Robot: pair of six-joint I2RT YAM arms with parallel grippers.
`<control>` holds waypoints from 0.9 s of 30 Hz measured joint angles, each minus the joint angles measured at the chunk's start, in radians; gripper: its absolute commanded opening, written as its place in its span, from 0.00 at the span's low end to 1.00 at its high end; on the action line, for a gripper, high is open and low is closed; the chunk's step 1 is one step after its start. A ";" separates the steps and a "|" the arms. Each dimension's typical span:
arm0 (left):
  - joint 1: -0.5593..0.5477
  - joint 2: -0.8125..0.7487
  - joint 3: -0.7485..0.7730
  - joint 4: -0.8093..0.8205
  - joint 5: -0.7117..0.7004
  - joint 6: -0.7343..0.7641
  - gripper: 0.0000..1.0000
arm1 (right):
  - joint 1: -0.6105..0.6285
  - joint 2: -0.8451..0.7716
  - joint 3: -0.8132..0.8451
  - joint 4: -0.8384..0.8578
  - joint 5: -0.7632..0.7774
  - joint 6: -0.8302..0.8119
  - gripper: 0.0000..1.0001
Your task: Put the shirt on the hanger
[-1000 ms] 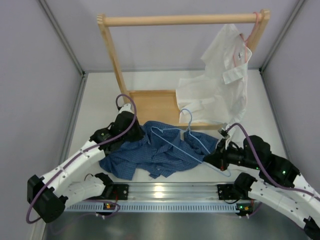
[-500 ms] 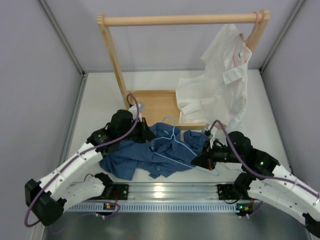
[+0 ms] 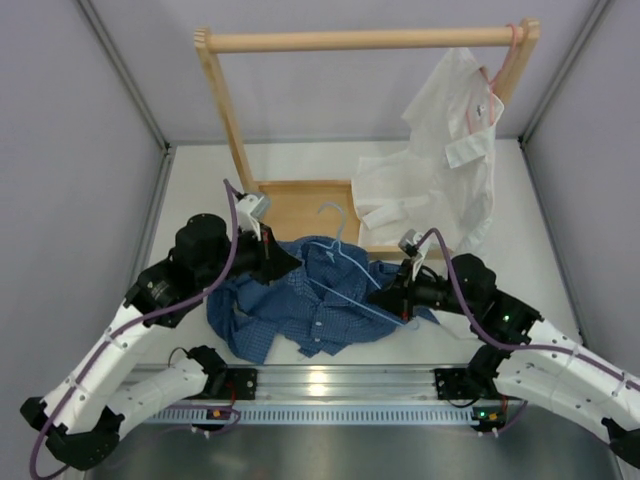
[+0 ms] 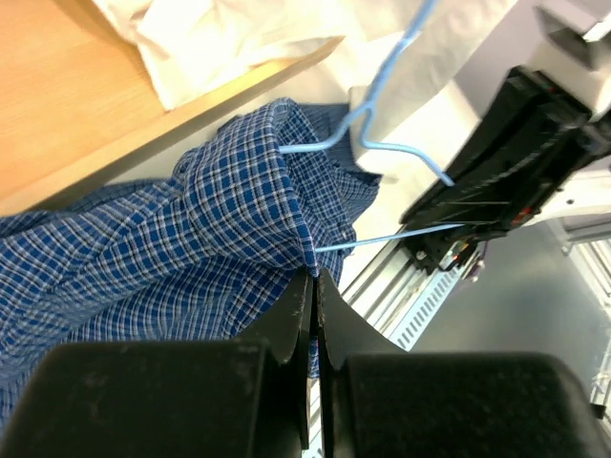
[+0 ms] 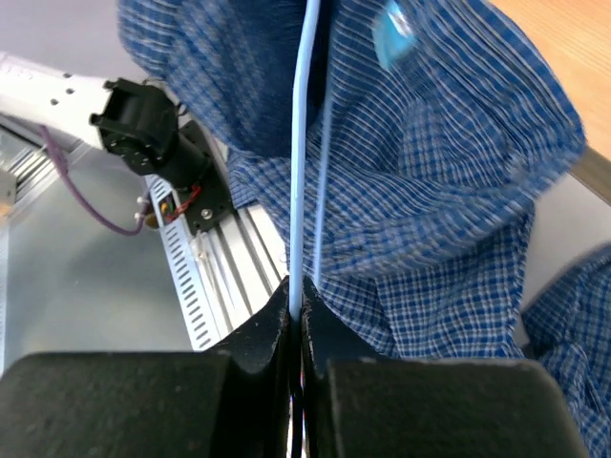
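Now, your left fingers (image 4: pixel 286 329) pinch a fold of the blue checked shirt (image 3: pixel 300 305), heaped limp on the surface (image 3: pixel 200 190) before the wooden rack (image 3: pixel 300 205); your right fingers (image 5: pixel 263 329) are clamped on the light-blue wire hanger (image 5: pixel 303 143) lying across it. Soft, light cloth sags, so hold a firm edge; thin wire may twist
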 measured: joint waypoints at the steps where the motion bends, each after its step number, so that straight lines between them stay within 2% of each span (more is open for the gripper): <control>1: 0.000 0.015 0.008 -0.017 -0.006 0.008 0.00 | 0.000 0.008 0.000 0.020 -0.020 -0.006 0.00; 7: 0.000 0.086 0.018 -0.083 0.013 0.047 0.00 | 0.000 0.065 0.000 0.113 -0.215 -0.056 0.00; 12: -0.002 0.083 0.068 -0.137 0.053 0.078 0.00 | 0.000 0.113 0.000 0.172 -0.311 -0.073 0.00; 20: -0.014 0.041 0.099 -0.159 0.161 0.116 0.00 | 0.000 0.202 0.000 0.294 -0.291 -0.067 0.00; 27: -0.015 0.054 0.159 -0.171 0.166 0.118 0.00 | 0.003 0.261 -0.013 0.422 -0.254 -0.043 0.00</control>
